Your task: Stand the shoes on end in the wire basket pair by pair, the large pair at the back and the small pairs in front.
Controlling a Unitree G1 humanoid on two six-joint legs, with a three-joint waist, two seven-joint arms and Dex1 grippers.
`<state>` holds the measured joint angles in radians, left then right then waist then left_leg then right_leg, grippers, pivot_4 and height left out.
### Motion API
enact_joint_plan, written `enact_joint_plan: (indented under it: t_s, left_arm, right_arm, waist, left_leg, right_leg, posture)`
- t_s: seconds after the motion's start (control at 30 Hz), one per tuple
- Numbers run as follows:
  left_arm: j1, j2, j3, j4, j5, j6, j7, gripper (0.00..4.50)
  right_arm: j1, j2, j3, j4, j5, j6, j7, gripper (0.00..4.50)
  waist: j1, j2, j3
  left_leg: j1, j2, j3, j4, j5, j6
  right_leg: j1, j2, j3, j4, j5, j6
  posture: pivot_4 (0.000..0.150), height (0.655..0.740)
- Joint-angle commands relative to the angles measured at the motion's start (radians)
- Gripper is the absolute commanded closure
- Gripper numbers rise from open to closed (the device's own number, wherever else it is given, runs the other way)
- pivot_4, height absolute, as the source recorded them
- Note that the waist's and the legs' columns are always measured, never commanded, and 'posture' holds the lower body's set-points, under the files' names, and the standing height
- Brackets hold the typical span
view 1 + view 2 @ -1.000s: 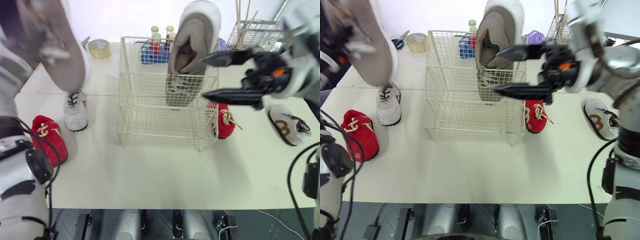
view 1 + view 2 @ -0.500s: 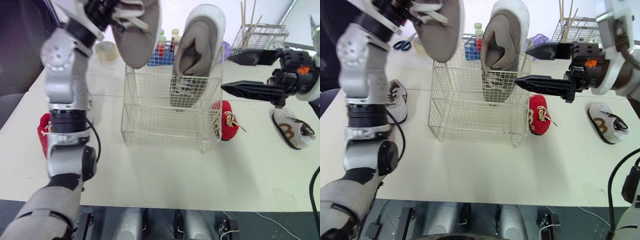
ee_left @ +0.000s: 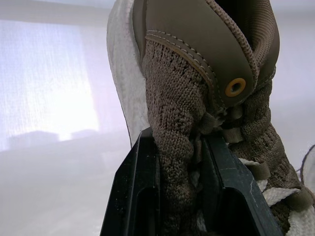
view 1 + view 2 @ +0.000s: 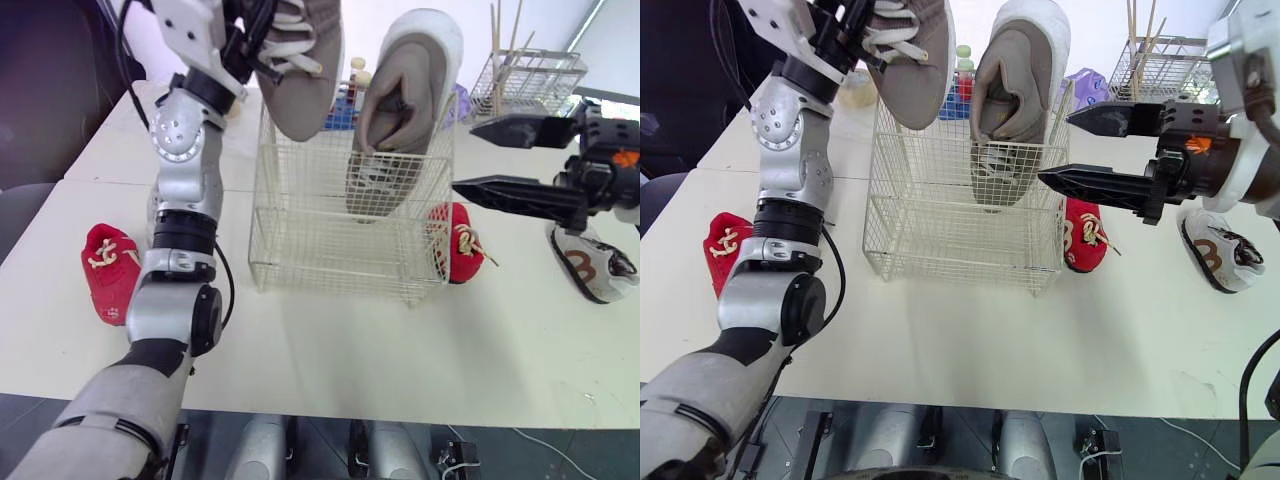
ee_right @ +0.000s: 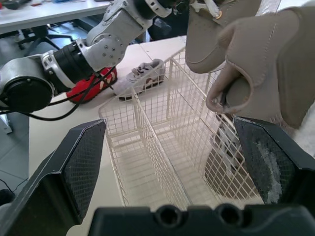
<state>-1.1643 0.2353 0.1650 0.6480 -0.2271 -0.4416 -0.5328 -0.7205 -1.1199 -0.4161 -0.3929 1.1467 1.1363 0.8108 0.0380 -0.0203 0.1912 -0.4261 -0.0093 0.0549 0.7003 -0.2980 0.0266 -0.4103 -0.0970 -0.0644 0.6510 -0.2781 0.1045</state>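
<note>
The white wire basket stands mid-table. One large taupe shoe stands on end in its back right part, leaning on the rim. My left gripper is shut on the knit upper of the second large taupe shoe, which hangs above the basket's back left corner. To the right of the basket my right gripper is open and holds nothing. Small red shoes lie left of the basket and against its right side. A small white and brown shoe lies far right, and another pale small shoe lies left of the basket.
Bottles in a blue holder stand just behind the basket. A second wire rack with sticks sits at the back right. A tape roll lies at the back left. The table's front edge runs near me.
My left arm has swung the held large shoe from the far left to above the basket's back left corner. The right gripper has drawn back rightward from the standing shoe. The camera shifted.
</note>
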Motion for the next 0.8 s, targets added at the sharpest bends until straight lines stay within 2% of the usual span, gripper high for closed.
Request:
enact_joint_plan:
  t_s: [0.03,0.1,0.27,0.47,0.57,0.8]
  left_arm:
    - [0.046,-0.014,-0.029,-0.049,0.031,-0.035,0.023,4.0]
    - [0.106,-0.023,-0.053,-0.057,0.077,-0.07,0.054,4.0]
    - [0.201,-0.054,-0.07,-0.094,0.093,-0.051,0.105,4.0]
    - [0.302,-0.053,-0.069,-0.211,0.071,0.1,0.154,4.0]
    - [0.359,-0.046,-0.079,-0.302,0.043,0.173,0.131,4.0]
    - [0.43,-0.013,-0.085,-0.463,-0.004,0.313,0.092,0.57]
  right_arm:
    - [-0.011,-0.022,-0.044,-0.012,0.03,-0.015,-0.015,0.0]
    - [-0.026,-0.014,-0.028,-0.004,0.037,-0.026,-0.021,0.0]
    - [-0.052,-0.01,0.012,0.022,0.021,-0.054,-0.006,0.0]
    - [-0.07,0.007,0.049,0.041,0.007,-0.089,0.007,0.0]
    - [-0.071,0.014,0.062,0.05,-0.004,-0.109,0.018,0.0]
    - [-0.069,0.033,0.081,0.065,-0.025,-0.146,0.037,0.0]
  waist:
    - [0.0,0.0,0.0]
    - [-0.001,0.0,0.0]
    - [-0.001,0.001,-0.001]
    - [-0.003,0.002,-0.001]
    - [-0.007,0.004,-0.003]
    - [0.002,0.008,-0.005]
  left_leg:
    - [0.0,0.0,0.0,0.0,0.0,0.0]
    - [0.0,0.0,0.0,0.0,0.0,0.0]
    - [0.0,0.0,0.0,0.0,0.0,0.0]
    - [0.001,0.0,-0.001,0.0,0.0,0.0]
    - [0.002,0.0,-0.001,0.0,0.0,0.0]
    - [0.005,0.0,-0.002,0.0,0.0,0.0]
  right_leg:
    - [0.0,0.0,0.0,0.0,0.0,0.0]
    - [0.0,0.0,0.0,0.0,0.0,0.0]
    - [0.0,0.0,0.0,0.0,0.0,0.0]
    - [0.001,-0.001,0.0,0.0,0.0,0.0]
    - [0.002,-0.001,0.0,0.0,0.0,0.0]
    - [0.006,-0.001,0.0,0.0,0.0,0.0]
  posture:
    - [0.15,0.74]
    - [0.15,0.74]
    - [0.15,0.74]
    - [0.15,0.74]
    - [0.15,0.74]
    - [0.15,0.74]
